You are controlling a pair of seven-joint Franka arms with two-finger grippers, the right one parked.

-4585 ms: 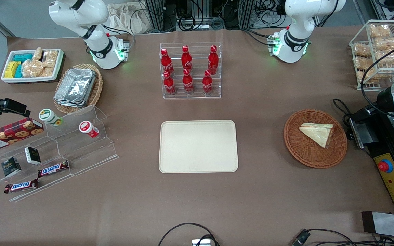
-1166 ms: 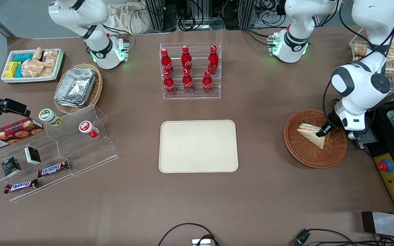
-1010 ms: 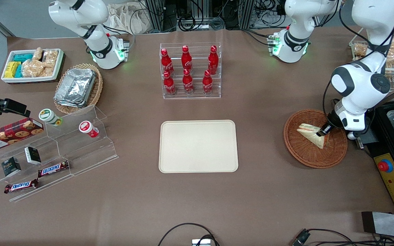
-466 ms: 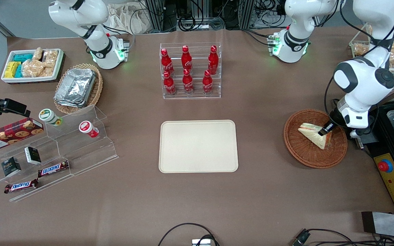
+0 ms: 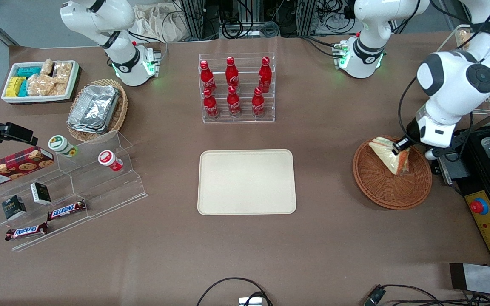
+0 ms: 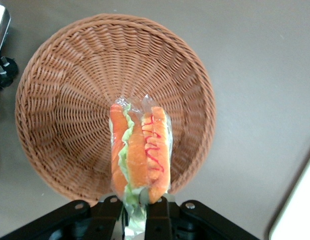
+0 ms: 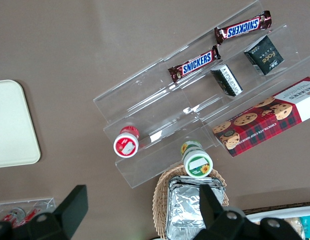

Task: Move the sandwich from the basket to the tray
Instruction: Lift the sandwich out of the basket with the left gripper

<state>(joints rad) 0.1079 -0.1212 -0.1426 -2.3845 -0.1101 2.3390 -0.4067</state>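
Pick-up is done; transfer is not. The gripper [image 5: 399,146] is clamped on the sandwich [image 5: 388,156] at its wrapped edge, and the wrist view shows the sandwich [image 6: 139,152] hanging clear above the basket [image 6: 64,100], filling edge toward the camera, with the fingers [image 6: 153,212] closed against the wrap. In the front view the sandwich is tilted, its upper end at the gripper and its lower end over the basket [image 5: 377,187] interior; whether any corner touches the wicker cannot be told. The tray [image 5: 246,181] holds nothing and lies well apart, toward the parked arm's end. Remaining, by my judgement: complete the lift, carry across to the tray, lower, release.
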